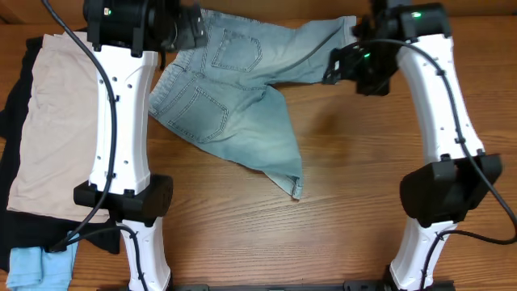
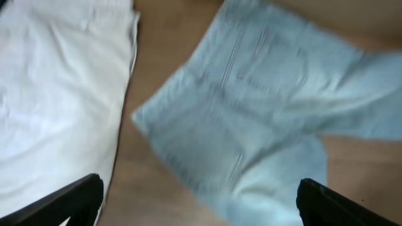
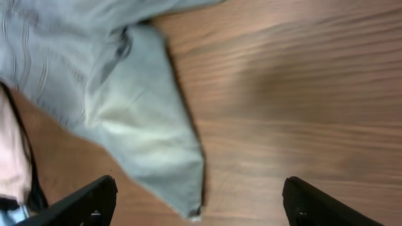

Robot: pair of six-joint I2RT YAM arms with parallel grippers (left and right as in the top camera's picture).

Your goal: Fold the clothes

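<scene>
Overhead: left arm (image 1: 121, 121), white link, is highest in frame and crosses the left half of the counter (image 1: 347, 186). The counter is brown wood grain and fills every view; no room shows beyond it.

Far left: black garment (image 1: 12, 226) lies flat, with beige shorts (image 1: 56, 129) spread on top of it. A light-blue piece (image 1: 36, 267) sits at the near-left corner, touching the black edge.

Left pincer (image 1: 190, 28) is at the far edge, over the left part of the denim shorts (image 1: 234, 89). In the left wrist view the pincer (image 2: 198, 188) is released: fingertips (image 2: 75, 198) wide apart, no cloth between them. Blurred denim (image 2: 251, 107) lies below and ahead, the beige shorts (image 2: 56, 94) to its left with bare wood between. The pincer is not touching the cloth.

Denim shorts lie at far centre, back pockets up, unfolded. One leg runs near-right to a hem corner on bare wood; the other runs far-right.

Right arm (image 1: 440, 105) stands at the right. Right pincer (image 1: 339, 65) is just beside the far-right leg's hem. In the right wrist view the pincer (image 3: 200, 185) is released: fingertips (image 3: 94, 201) wide apart, grasping nothing. Denim (image 3: 125, 113) lies to the left, its hem corner low between the fingers, bare counter (image 3: 301, 94) to the right.
</scene>
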